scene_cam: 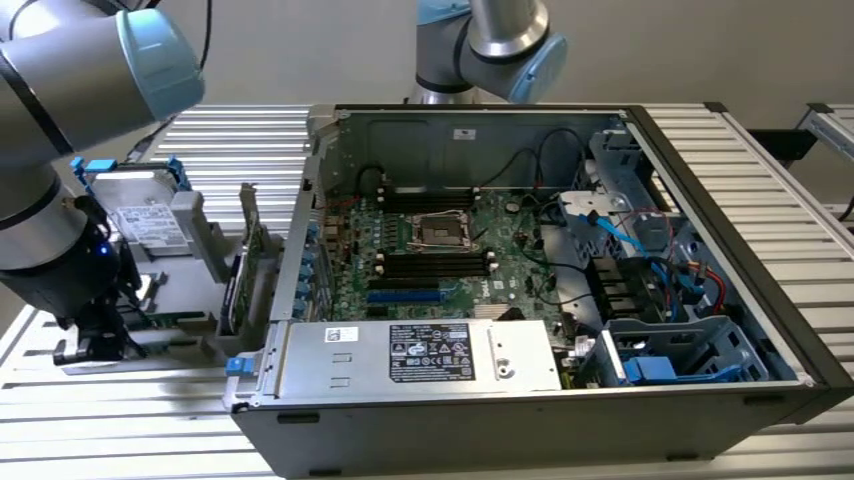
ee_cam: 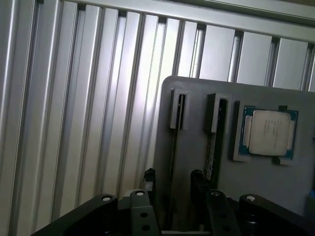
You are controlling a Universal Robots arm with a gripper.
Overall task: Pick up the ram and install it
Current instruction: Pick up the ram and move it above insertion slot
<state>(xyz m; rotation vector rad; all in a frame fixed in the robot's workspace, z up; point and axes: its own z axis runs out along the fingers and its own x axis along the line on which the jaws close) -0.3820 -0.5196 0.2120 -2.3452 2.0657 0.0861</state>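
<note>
Over the holder (ee_cam: 193, 97), ram (ee_cam: 173, 152) not yet lifted.
It is straddled by the gripper (ee_cam: 173, 178), jaws parted; nothing is installed.

1. a robotics lab bench for computer hardware work, by every sign.
2. ribbed aluminium-profile tabletop (scene_cam: 227, 135) running edge to edge, the kind built for bolting rigs down.
3. two jointed robot arms: one (scene_cam: 54, 150) over the tabletop's edge at the exterior view's left, another (scene_cam: 487, 40) rising at the far edge.
4. opened desktop computer case (scene_cam: 534, 430) lying on its side mid-tabletop, with motherboard (scene_cam: 507, 240) and power supply (scene_cam: 414, 355) laid bare.
5. grey fixture plate (ee_cam: 256, 182) with cut slots and a seated processor chip (ee_cam: 268, 132), keeping loose parts in order.
6. plain pale wall (scene_cam: 307, 50) behind.
</note>
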